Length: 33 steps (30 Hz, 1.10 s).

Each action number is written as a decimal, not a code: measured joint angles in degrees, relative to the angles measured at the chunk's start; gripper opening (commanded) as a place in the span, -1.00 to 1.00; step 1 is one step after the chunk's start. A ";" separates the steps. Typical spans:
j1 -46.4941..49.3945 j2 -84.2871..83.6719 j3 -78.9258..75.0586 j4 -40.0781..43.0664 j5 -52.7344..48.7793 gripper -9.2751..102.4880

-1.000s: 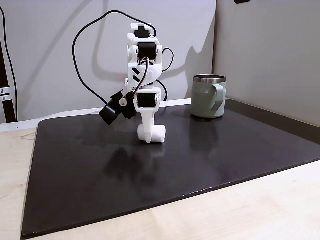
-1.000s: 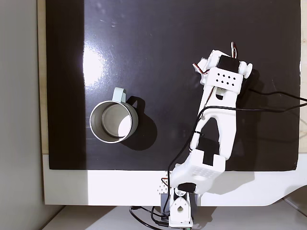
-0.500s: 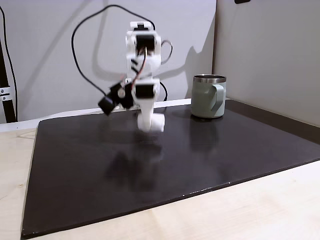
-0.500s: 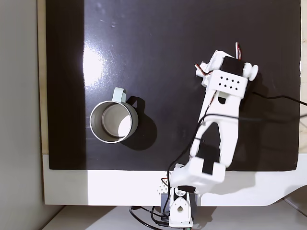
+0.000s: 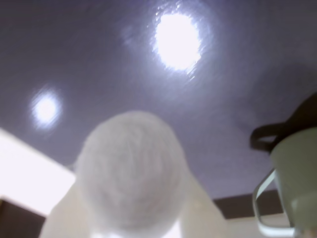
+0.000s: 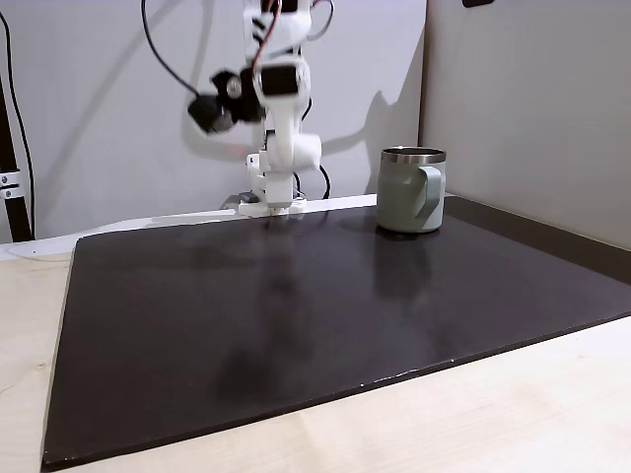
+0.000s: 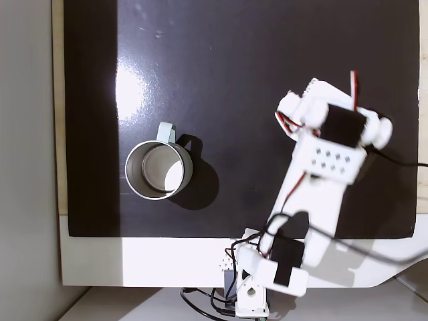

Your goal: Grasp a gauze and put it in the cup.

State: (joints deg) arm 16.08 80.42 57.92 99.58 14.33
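The gauze [image 5: 131, 168] is a white fabric roll seen end-on at the bottom middle of the wrist view, clamped between my white fingers [image 5: 200, 208]. In a fixed view from the front, my gripper [image 6: 294, 156] hangs high above the back of the black mat, shut on the gauze [image 6: 306, 150]. The sage-green cup [image 6: 412, 189] with its steel rim stands upright to the right of the gripper, apart from it. From above, the cup [image 7: 159, 170] sits left of the arm [image 7: 328, 160], open and holding nothing. The wrist view catches the cup [image 5: 297, 183] at its right edge.
A black mat [image 6: 296, 325] covers most of the light wooden table [image 6: 513, 414]. Grey walls close the back and the right side behind the cup. A black cable [image 6: 163, 69] loops beside the arm. The arm's base [image 7: 251, 294] stands at the mat's rear edge.
The gripper has risen from the mat with the gauze in it and pulled back toward the arm's base. The cup has not moved.
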 measured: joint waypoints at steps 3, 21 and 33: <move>0.09 1.67 -1.49 1.85 0.00 -0.83; -28.56 1.85 -8.70 2.99 -2.29 -0.83; -46.49 6.68 0.62 2.99 -13.97 -0.83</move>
State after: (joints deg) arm -30.41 87.10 58.54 102.57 0.35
